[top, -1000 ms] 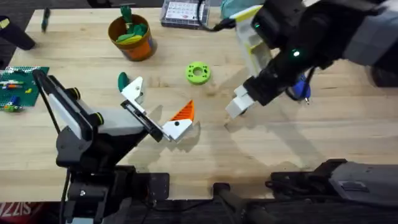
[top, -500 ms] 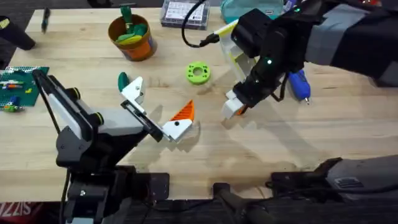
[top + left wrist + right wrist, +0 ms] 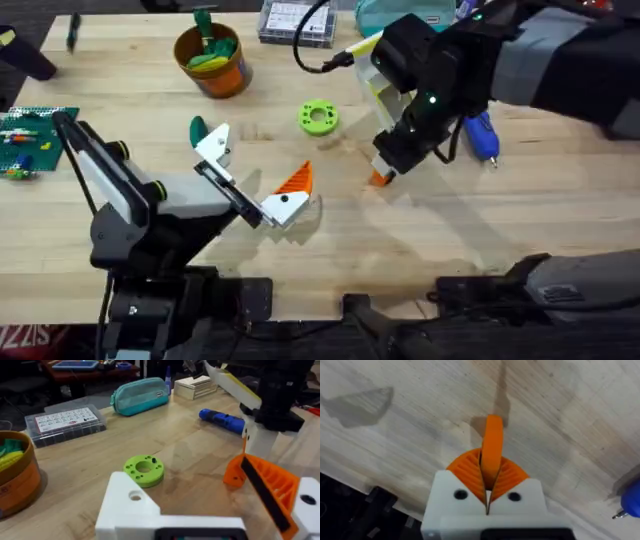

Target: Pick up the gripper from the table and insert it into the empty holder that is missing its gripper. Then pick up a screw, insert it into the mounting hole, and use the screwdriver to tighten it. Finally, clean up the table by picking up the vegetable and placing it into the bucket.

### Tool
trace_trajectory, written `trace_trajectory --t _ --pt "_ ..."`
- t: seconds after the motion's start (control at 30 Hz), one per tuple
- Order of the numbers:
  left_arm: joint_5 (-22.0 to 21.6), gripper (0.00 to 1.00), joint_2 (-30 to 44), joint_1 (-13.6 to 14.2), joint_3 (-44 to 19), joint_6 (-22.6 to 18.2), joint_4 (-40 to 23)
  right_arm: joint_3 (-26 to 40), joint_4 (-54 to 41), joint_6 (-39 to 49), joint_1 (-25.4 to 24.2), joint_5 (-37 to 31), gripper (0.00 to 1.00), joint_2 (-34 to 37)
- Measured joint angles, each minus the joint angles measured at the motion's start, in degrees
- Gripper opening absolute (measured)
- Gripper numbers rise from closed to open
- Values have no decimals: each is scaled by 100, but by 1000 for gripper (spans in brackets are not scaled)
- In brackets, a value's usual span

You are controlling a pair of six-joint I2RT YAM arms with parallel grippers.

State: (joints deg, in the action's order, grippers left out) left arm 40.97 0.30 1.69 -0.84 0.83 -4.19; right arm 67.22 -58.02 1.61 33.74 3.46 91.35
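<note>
Gripper point(image 3: 493, 450), the loose orange ribbed tip, stands pinched between the right gripper's point(image 3: 488, 485) orange pads, just right of centre in the overhead view, where it shows as a small orange patch point(image 3: 381, 177) under the dark right arm, at or just above the wooden table point(image 3: 500, 215); whether it touches the wood cannot be told. The right wrist view shows the two ribbed pads pressed against either side of the thin orange piece, which sticks out past them toward the wood. The left gripper point(image 3: 248, 177) lies low at centre left of the overhead frame with its fingers spread: one finger is the empty holder point(image 3: 213, 147), a white block with a bare mounting hole, seen close in the left wrist view point(image 3: 131, 505); the other carries its orange tip point(image 3: 296, 181). A dark green piece point(image 3: 197, 128), perhaps the vegetable, lies just beside the empty holder. A bright green ring-shaped disc point(image 3: 319, 117) sits above centre. The bucket point(image 3: 211, 60), at upper left, holds yellow and green pieces. The screwdriver point(image 3: 482, 139) lies at right, partly behind the right arm. A teal zip pouch point(image 3: 141, 395) and a clear parts box point(image 3: 65, 422) rest along the far edge; the box's label print is too small to read.
</note>
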Motion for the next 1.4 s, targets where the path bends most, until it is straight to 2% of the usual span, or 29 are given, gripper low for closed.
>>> trace_trajectory --t 0.27,0.5,0.6,0.83,1.03,1.17,1.4 --pt "0 985 2 0 0 -1 0 147 -112 -146 -15 -2 6 -44" --pt "16 985 0 0 0 1 0 1664 -986 -275 -173 161 6 -237" --pt "92 985 2 0 0 -1 -2 2020 -1138 -334 -237 479 6 -469" --pt "311 986 2 0 0 -11 -20 1964 -709 -126 -707 2268 6 -616" --pt "462 985 2 0 0 -119 -31 1099 804 59 -1163 4287 5 -510" --pt "580 985 2 0 0 -198 -36 695 1320 62 -1239 5519 5 -75" --pt "643 985 0 0 0 -244 -46 597 1389 581 -1213 7378 5 920"
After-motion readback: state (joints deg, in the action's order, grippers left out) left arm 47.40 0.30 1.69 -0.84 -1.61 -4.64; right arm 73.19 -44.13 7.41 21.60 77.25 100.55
